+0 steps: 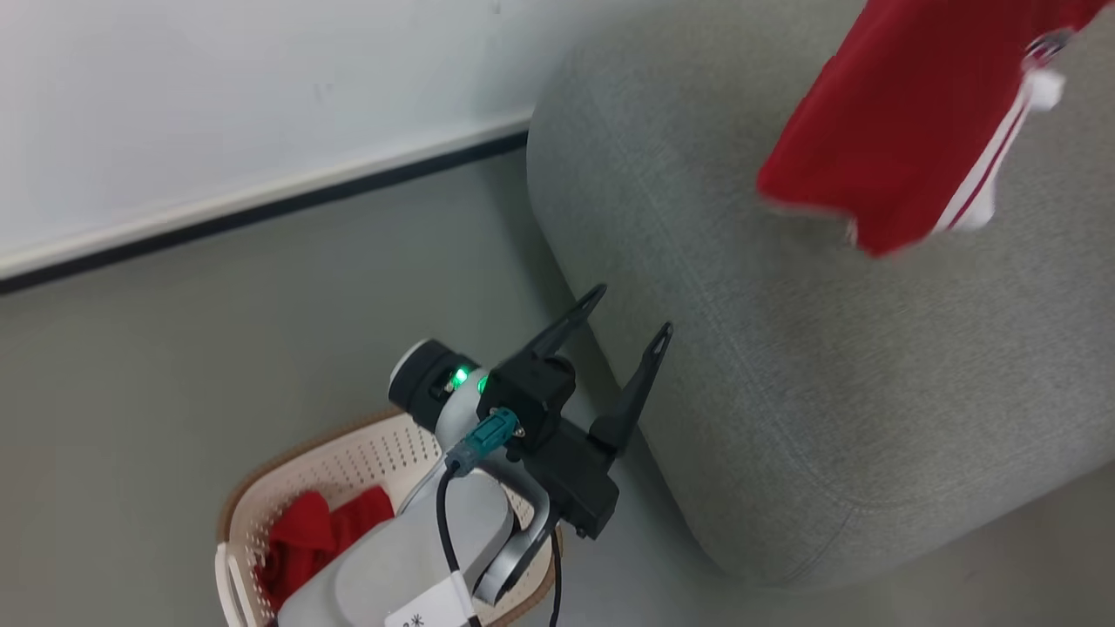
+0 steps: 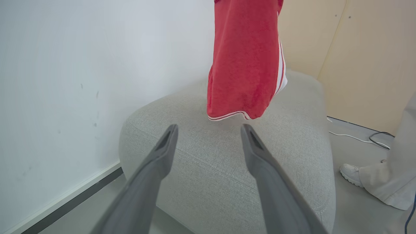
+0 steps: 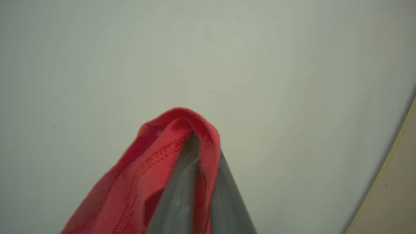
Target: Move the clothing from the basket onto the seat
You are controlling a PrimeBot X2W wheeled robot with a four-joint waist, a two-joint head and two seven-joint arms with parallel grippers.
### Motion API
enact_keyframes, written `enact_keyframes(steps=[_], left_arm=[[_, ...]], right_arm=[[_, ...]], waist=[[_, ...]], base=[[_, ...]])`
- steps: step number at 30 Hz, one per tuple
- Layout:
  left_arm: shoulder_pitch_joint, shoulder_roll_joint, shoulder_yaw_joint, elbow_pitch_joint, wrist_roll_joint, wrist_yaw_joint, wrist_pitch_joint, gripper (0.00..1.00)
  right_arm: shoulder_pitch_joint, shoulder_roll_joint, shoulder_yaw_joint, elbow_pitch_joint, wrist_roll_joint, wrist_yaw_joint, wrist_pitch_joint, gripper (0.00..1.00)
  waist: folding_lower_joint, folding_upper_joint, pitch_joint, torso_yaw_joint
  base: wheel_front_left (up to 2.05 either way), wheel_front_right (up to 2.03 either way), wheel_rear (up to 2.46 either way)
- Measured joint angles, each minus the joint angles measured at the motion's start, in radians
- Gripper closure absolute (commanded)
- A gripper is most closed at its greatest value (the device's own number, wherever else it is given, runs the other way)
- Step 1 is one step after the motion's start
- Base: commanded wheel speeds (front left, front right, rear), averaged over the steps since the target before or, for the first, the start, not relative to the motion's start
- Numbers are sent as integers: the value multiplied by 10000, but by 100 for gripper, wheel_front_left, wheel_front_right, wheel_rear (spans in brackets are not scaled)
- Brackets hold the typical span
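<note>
A red garment with white stripes point(image 1: 897, 131) hangs in the air over the grey seat point(image 1: 784, 392). In the right wrist view my right gripper point(image 3: 198, 143) is shut on a fold of this clothing point(image 3: 156, 169). The same garment point(image 2: 243, 65) dangles above the seat point(image 2: 227, 162) in the left wrist view. My left gripper point(image 1: 631, 313) stands open with nothing in it, beside the seat's near edge and above the basket point(image 1: 261, 496). More red clothing point(image 1: 314, 531) lies in the basket, partly hidden by my left arm.
A white wall with a dark skirting strip point(image 1: 261, 200) runs behind the grey floor. A person's shoe point(image 2: 351, 174) and trouser leg point(image 2: 393, 169) stand to the right of the seat, near a cable point(image 2: 357, 138) on the floor. Beige panels point(image 2: 357, 58) rise behind.
</note>
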Motion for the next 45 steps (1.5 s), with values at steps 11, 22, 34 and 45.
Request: enact_keyframes(steps=[11,22,34,45], left_arm=[[-965,504,79,-1095,754,17,272,0],[-1469,1200,343,-1804,1450,90,754,0],[-1636,1375,405,-1873,1743,92,1007,0],[-1612,1373,430,-1762,1801,92,1095,0]], right_arm=[[-1494,-769,-936,644,414,-433,236,100],[-1400,-428,-1526,1287,1095,-698,121,100],[579,1281,-1197,2533,1404,-587,-102,100],[803,1597,-1227,3262,1394,-466,-140,0]], waist=[[0,1,1560,550],[0,0,3210,902],[0,0,4367,791],[-3,0,4257,773]], base=[[0,0,0],[0,0,0],[0,0,0],[0,0,0]])
